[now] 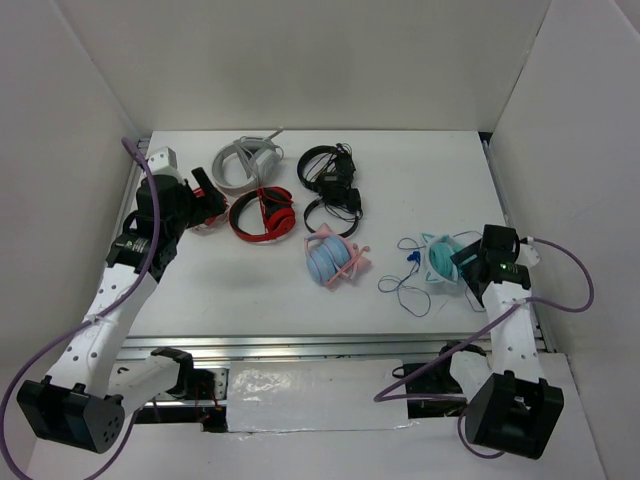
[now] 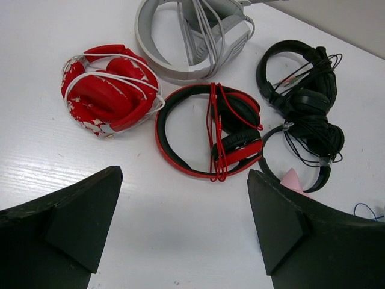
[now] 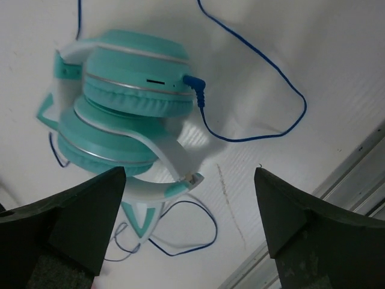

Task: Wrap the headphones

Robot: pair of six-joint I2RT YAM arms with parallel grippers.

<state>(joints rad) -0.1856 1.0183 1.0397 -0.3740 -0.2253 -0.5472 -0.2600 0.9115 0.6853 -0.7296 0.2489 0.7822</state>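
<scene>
Plainly, the white surface sat boxed in by bare white walls at the back and on both sides, with a metal rail running along its near edge. The headphones lay folded on the right part of the surface, close to its right edge, ear cups stacked and the pale headband curving beneath them. Their thin cable sprawled loose in loops over the surface, its blue plug seated in one cup. The right hand hung over them with fingers spread apart and gripping nothing. Towards the back left lay the grey headphones, the red headphones, the red-and-black headphones and the black headphones, close together. The light-blue headphones rested nearer the middle. The left hand hovered by the red ones, fingers wide apart and empty
</scene>
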